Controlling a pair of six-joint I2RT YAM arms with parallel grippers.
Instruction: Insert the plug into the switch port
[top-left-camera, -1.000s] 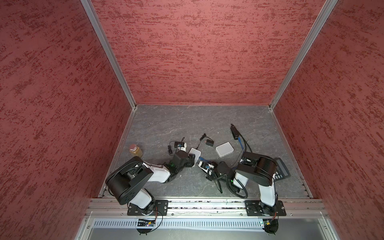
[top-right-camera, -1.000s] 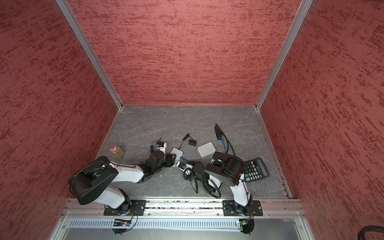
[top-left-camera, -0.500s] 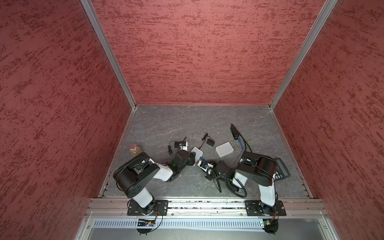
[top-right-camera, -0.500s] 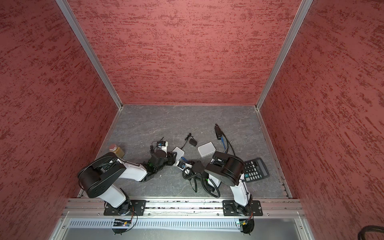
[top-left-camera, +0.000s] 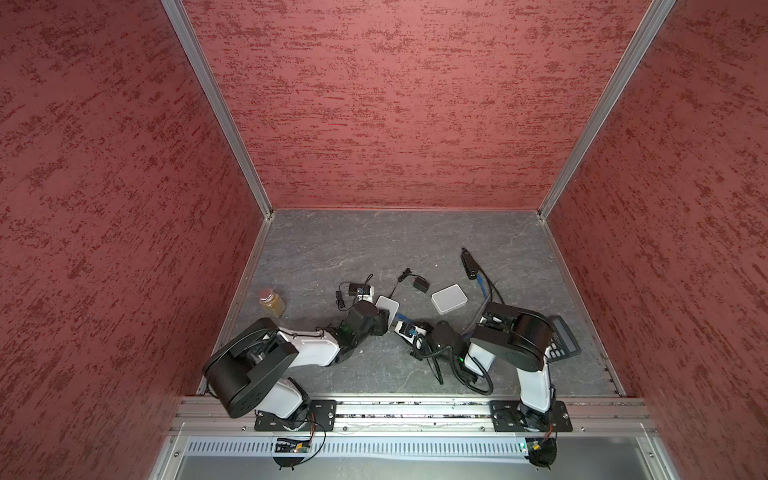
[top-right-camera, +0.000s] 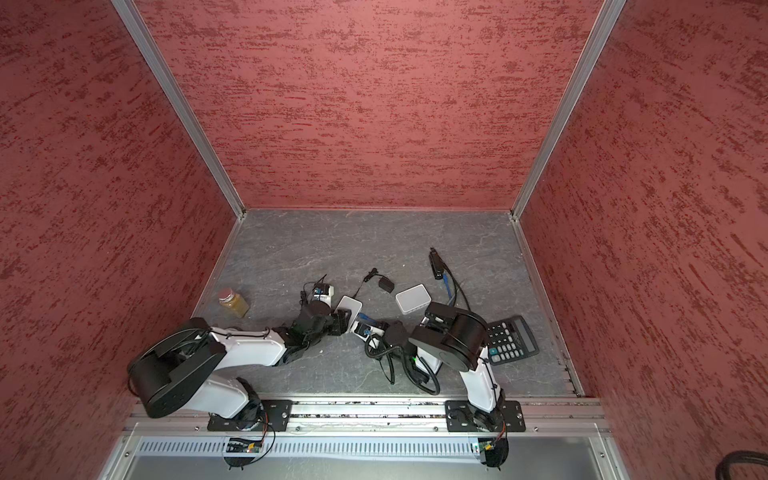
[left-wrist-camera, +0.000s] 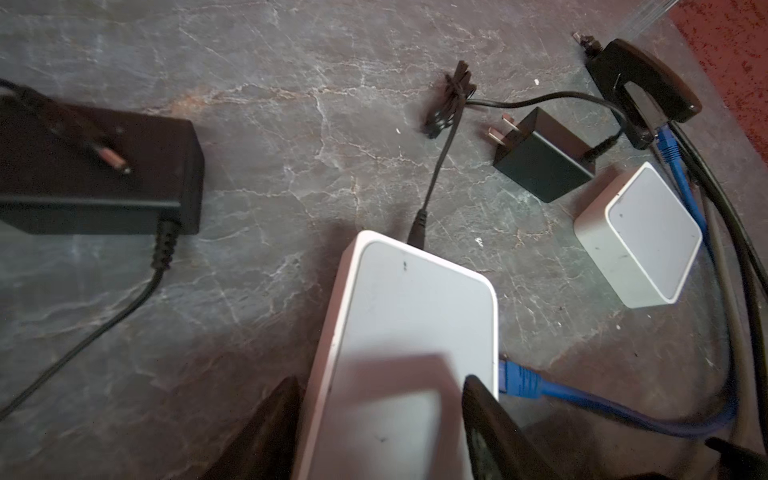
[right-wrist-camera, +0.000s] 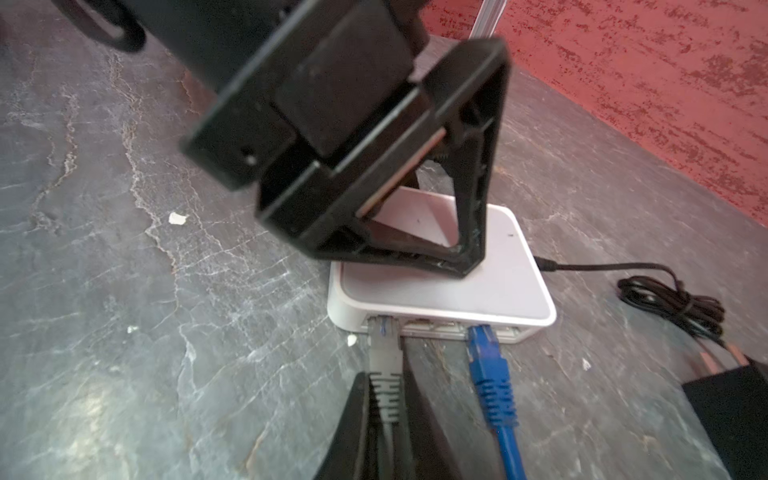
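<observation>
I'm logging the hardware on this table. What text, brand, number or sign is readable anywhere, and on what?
No text can be read anywhere.
calculator: key marks too small to read.
switch: plain top, no brand seen.
adapter: no label seen.

switch (right-wrist-camera: 498, 286): white plastic, smooth, soft satin sheen
grey plug (right-wrist-camera: 384, 353): moulded plastic, matt, ribbed boot
blue plug (right-wrist-camera: 488, 365): plastic, slight gloss, ribbed boot
power adapter (left-wrist-camera: 544, 162): black plastic, matt
tabletop (left-wrist-camera: 291, 124): grey stone-look surface, matt, pale veins
walls (top-left-camera: 415, 104): red, rough, coarse texture
corner posts (top-left-camera: 217, 104): bare metal
</observation>
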